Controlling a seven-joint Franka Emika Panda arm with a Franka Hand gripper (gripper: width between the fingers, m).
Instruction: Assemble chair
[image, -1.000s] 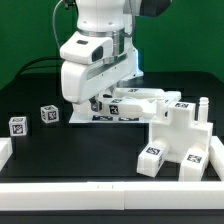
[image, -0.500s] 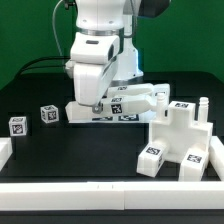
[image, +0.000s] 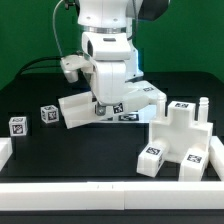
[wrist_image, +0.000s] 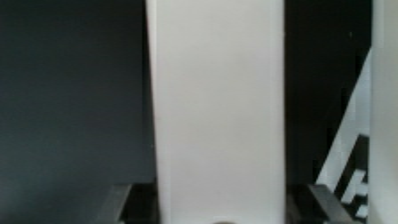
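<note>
My gripper (image: 103, 103) is shut on a long white chair panel (image: 140, 98), holding it just above the table at the middle of the exterior view. The panel reaches from the exterior view's left (image: 72, 110) across to the right. In the wrist view it is a broad white bar (wrist_image: 214, 100) running away from the gripper (wrist_image: 222, 197), with a dark finger (wrist_image: 135, 203) at each side of it. A chunky, partly built white chair piece (image: 178, 135) with tags stands at the exterior view's right. Two small tagged blocks (image: 48, 114) (image: 17, 125) lie on the left.
The marker board (image: 125, 117) lies flat under the held panel. A plain white edge block (image: 5, 150) sits at the front left and another (image: 214, 160) at the front right. A white rail (image: 100, 190) runs along the front edge of the black table.
The wrist has turned. The held panel swung with it, so one end now sticks out to the left.
</note>
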